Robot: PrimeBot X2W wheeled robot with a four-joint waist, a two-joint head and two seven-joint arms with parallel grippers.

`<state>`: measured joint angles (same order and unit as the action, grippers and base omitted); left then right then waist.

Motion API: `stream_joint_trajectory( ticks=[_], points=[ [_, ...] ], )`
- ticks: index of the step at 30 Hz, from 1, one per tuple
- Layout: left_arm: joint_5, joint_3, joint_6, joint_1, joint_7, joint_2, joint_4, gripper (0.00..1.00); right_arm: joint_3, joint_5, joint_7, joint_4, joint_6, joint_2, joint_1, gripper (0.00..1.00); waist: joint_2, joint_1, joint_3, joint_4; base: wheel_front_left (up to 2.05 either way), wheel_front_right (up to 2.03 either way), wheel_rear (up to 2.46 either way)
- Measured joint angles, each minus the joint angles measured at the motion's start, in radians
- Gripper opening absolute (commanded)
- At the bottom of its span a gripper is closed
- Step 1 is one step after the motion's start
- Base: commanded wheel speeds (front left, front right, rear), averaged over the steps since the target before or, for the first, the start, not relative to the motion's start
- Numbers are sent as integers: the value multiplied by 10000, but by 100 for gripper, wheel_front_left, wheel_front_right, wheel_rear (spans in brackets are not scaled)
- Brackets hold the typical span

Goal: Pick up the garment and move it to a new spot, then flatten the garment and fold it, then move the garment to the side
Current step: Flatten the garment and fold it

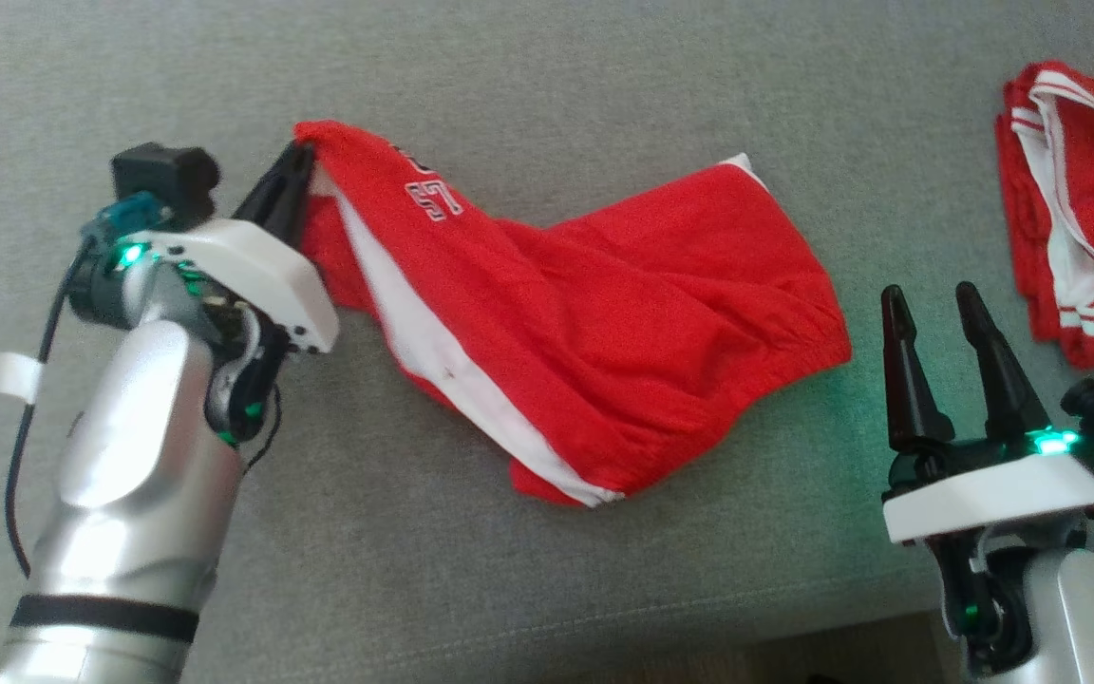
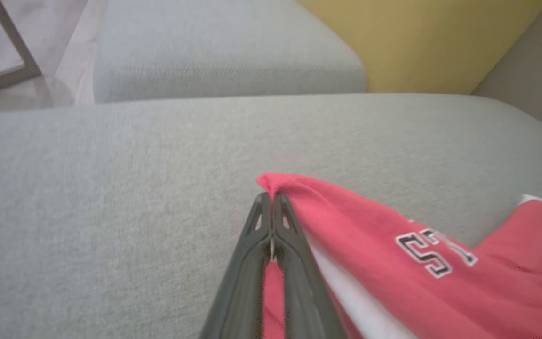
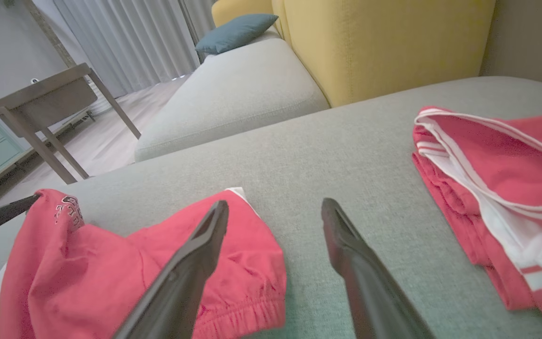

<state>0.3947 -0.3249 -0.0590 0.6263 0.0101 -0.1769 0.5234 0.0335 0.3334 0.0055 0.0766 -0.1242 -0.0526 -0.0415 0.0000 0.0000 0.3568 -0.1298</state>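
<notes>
Left tool point(image 1: 298, 160) is clenching the upper-left corner of the red shorts point(image 1: 623, 313), its two dark fingers pressing flat together with a sliver of red cloth showing between them in the left wrist view. That pinched corner seems to be riding a little above the grey cushion point(image 1: 509, 76), with the fabric sloping down and away from it. Right tool point(image 1: 932, 299) is hovering released at the lower right, its fingers spreading wide and gripping nothing. It is sitting just beside the shorts' gathered elastic edge and is apart from it in the head view. The shorts are lying rumpled across the middle of the cushion. A white side stripe point(image 1: 452, 370) is running diagonally from the held corner toward the near hem. A stitched number patch point(image 1: 433, 198) is sitting close to the held corner, and a small white tip is poking out at the far edge. Beyond the right tool, a folded red garment point(image 1: 1088, 190) with white striped trim is resting at the far right of the same cushion, well apart from the shorts. Farther off, the right wrist view is showing a second grey seat point(image 3: 233, 94) butting against a yellow backrest point(image 3: 384, 42), with a blue pillow point(image 3: 235, 26) lying at the far end of that seat. To the left of it, a wooden side table point(image 3: 40, 94) is standing on the pale floor point(image 3: 111, 136), and light curtains point(image 3: 125, 37) are hanging behind it.
</notes>
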Motion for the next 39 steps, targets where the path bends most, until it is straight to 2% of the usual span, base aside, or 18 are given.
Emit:
stream_joint_trajectory(
  ticks=[2, 3, 4, 8, 11, 15, 19, 24, 30, 39],
  points=[
    [96, 128, -38, 247, -288, 42, 863, 1, 27, 0, -69, -109, 0, 0, -35, 100, 0, 0, 137, -123, 0, 0, 0],
    [146, 146, -63, 343, -447, 77, 1202, 53, 25, 0, -90, -155, 0, 0, -71, 100, 0, 0, 188, -163, 0, 0, 0],
    [163, 148, -127, 402, -656, 130, 1463, 100, 23, 0, -121, -180, 0, 0, -104, 100, 0, 0, 224, -182, 0, 0, 0],
    [25, 109, -54, 373, -1801, 318, 1816, 100, 23, -81, -247, -157, 0, -44, -108, 100, 0, 0, 175, -49, 0, 0, 0],
    [-265, 136, 408, 125, -2420, 316, 1486, 100, 21, -305, -274, -50, 0, -134, -105, 100, 0, 0, 69, 134, 0, 0, 0],
    [-736, 207, 1133, -926, -2594, 297, 163, 100, 38, -550, -290, 134, 0, -351, -95, 100, 0, 0, -129, 413, 0, 0, 0],
    [-1394, 543, 1835, -2378, -2596, 201, -1958, 100, 159, -838, -288, 326, 0, -481, -36, 100, 0, 0, -368, 671, 0, 0, 0],
    [-2017, 755, 2399, -3984, -2637, 173, -3902, 100, 286, -1060, -215, 539, 0, -476, 519, 100, 0, 0, -721, 904, 0, 0, 0],
    [-2236, 759, 2543, -5114, -2658, 144, -4702, 100, 462, -1135, -48, 731, 0, -445, 837, 100, 0, 0, -1012, 1058, 0, 0, 0],
    [-2251, 723, 2539, -5225, -2658, 144, -4803, 100, 600, -1139, 125, 734, 0, -439, 948, 100, 0, 0, -1169, 1046, 0, 0, 0]
  ],
)
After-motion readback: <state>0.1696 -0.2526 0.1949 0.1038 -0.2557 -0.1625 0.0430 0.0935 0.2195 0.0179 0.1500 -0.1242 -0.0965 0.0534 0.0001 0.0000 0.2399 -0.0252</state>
